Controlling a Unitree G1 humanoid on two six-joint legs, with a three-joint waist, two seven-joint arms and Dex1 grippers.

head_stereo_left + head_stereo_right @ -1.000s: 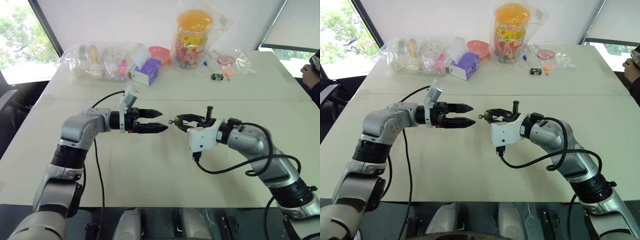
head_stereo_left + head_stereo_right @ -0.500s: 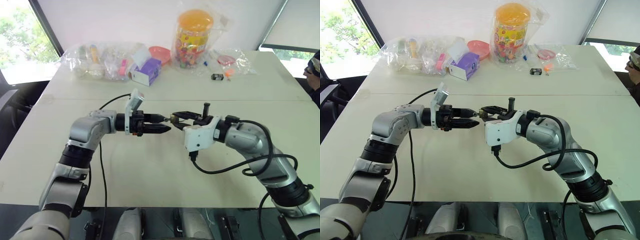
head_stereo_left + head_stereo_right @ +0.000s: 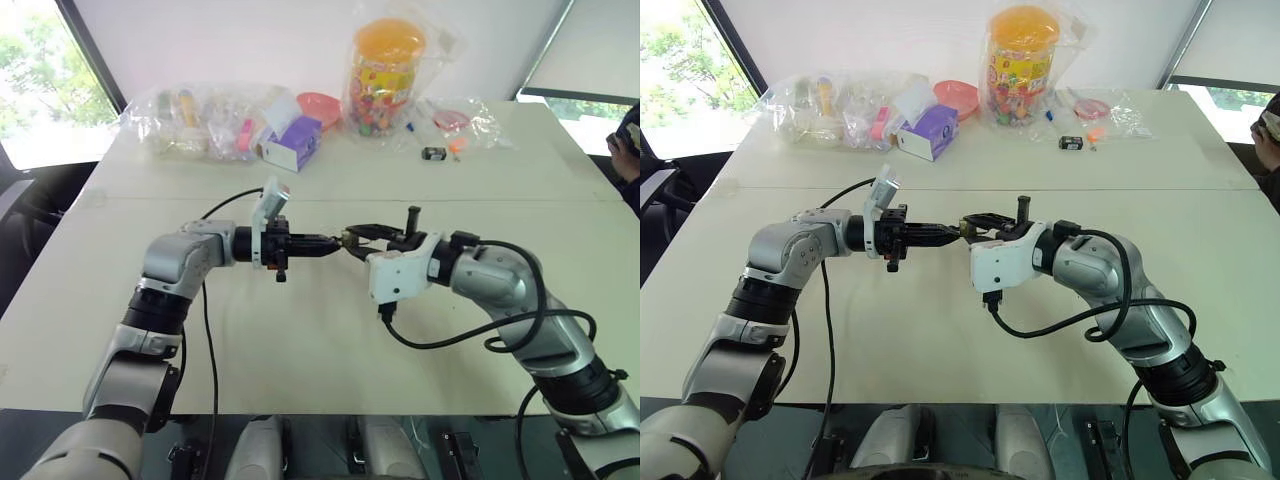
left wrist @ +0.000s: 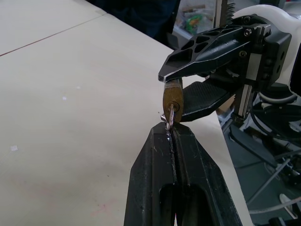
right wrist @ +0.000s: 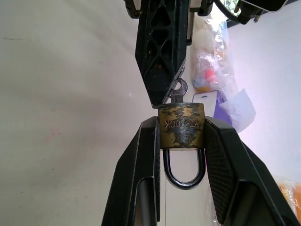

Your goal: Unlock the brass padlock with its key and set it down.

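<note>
Mainly at stake: a clean turn of the key, with both arms meeting in mid-air above the counter point(image 3: 320, 340).
Counter: pale, broad, bare under the arms; clutter of bags and a jar point(image 3: 388, 70) well apart at the far edge.
Right pincer point(image 5: 181, 136): partly closed, both fingers clamped on the flat sides of the brass padlock, held clear above the counter.
Left pincer point(image 4: 173, 136): fully closed, tips pinched on the bow of the key, pointing level toward the right pincer.
Brass padlock point(image 5: 181, 124): small, tarnished gold body with stamped lettering, worn patches; thin silvery shackle point(image 5: 183, 169) looped back between the right fingers, seemingly latched.
Key point(image 4: 170, 117): thin, silvery, blade seated in the keyhole on the padlock's bottom face, bow between the left fingertips.
Risk, slip: narrow purchase on the key; turning could let it slide from the tips.
Risk, twist: padlock body could rotate within the right fingers instead of unlocking.
Risk, drop: either piece falling to the counter if the arms pull apart off-axis.
Risk, bend: sideways pull might bind the blade.
</note>
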